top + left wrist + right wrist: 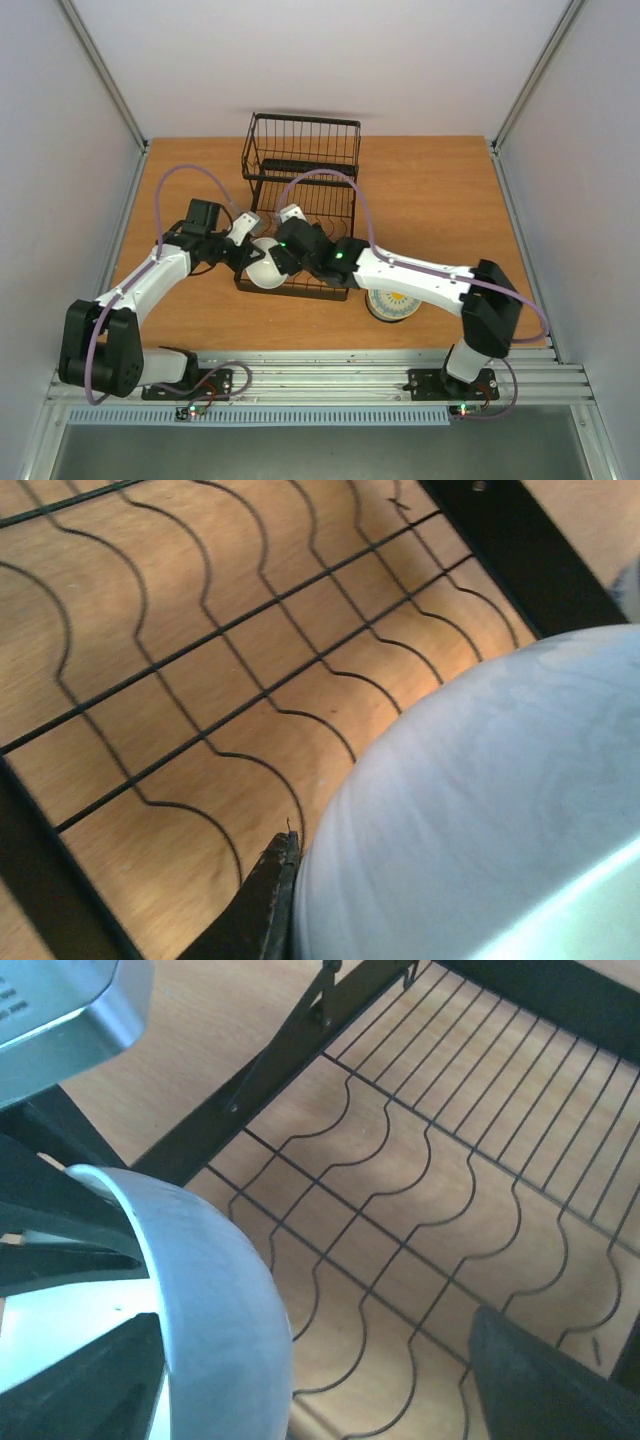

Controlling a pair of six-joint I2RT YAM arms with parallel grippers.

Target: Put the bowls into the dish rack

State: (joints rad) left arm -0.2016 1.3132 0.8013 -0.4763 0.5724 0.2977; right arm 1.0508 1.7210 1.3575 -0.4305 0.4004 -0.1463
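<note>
Presently, white bowl (266, 266) held over the 7 o'clock corner of the dish rack (300, 178), clamped by left gripper (250, 250) from 10 o'clock, right gripper (284, 256) spread wide at 2 o'clock of it, other bowls (392, 303) stacked on table (450, 200) at 4 o'clock.

Wooden table (450, 200) carries blk wire dish rack (305, 119) at centre; yellow-centred bowl (392, 306) just beside its near-right corner.

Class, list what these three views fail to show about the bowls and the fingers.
Top view: right arm partly covers stacked bowls; count unreadable.
Left wrist view: frame edges cut off the white bowl.
Right wrist view: only the tips of the right fingers show, spread wide.
</note>
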